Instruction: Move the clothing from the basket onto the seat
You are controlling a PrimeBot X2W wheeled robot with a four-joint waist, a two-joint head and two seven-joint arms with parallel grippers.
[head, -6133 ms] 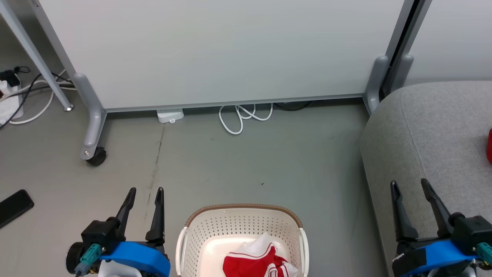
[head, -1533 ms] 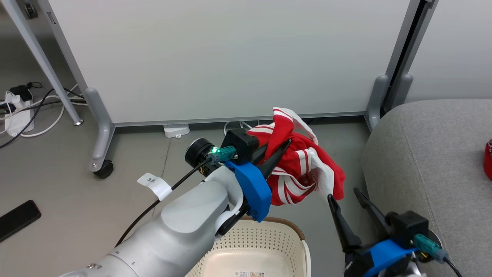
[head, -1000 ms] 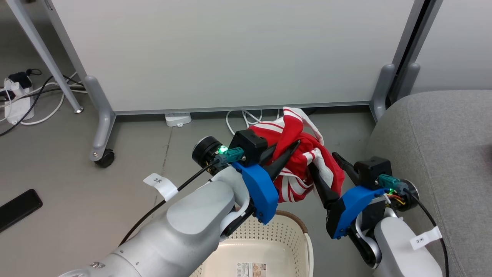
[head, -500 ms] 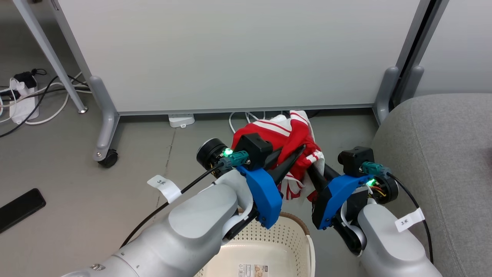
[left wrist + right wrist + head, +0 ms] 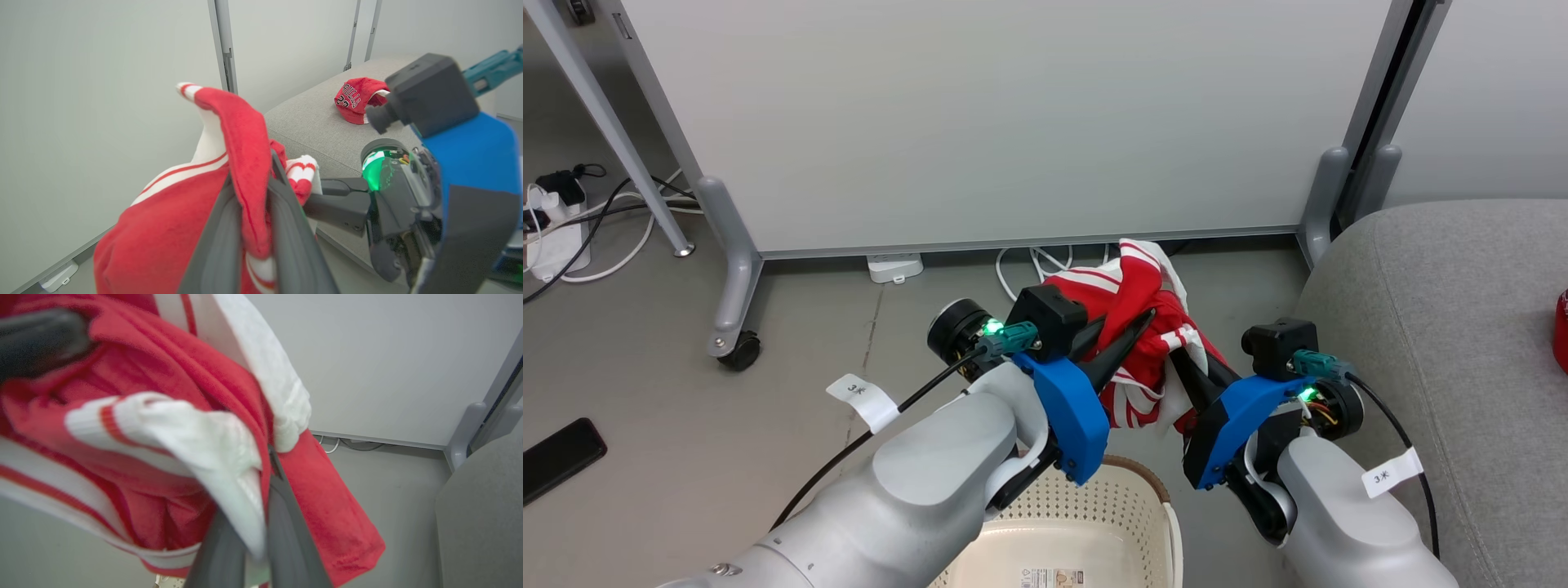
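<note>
A red clothing piece with white stripes [image 5: 1143, 282] hangs in the air above the far rim of the cream basket [image 5: 1131, 494]. My left gripper [image 5: 1131, 325] is starting to open on its left folds, with red cloth still between the fingers [image 5: 282, 212]. My right gripper [image 5: 1181, 366] is shut on its right side, gripping a white striped cuff [image 5: 212, 445]. The grey seat [image 5: 1445, 294] lies to the right. A second red garment with white lettering [image 5: 356, 100] rests on the seat [image 5: 310, 126], and its edge shows in the head view [image 5: 1561, 327].
A white panel on a grey wheeled frame [image 5: 731, 278] stands behind, with white cables [image 5: 1045, 261] at its foot. A power strip and cords [image 5: 551, 237] lie far left. A black phone [image 5: 560, 447] lies on the floor at left.
My right gripper, open and approaching from the right a second ago, has closed on the garment's right side. The left gripper is starting to open. The head camera shifted slightly.
</note>
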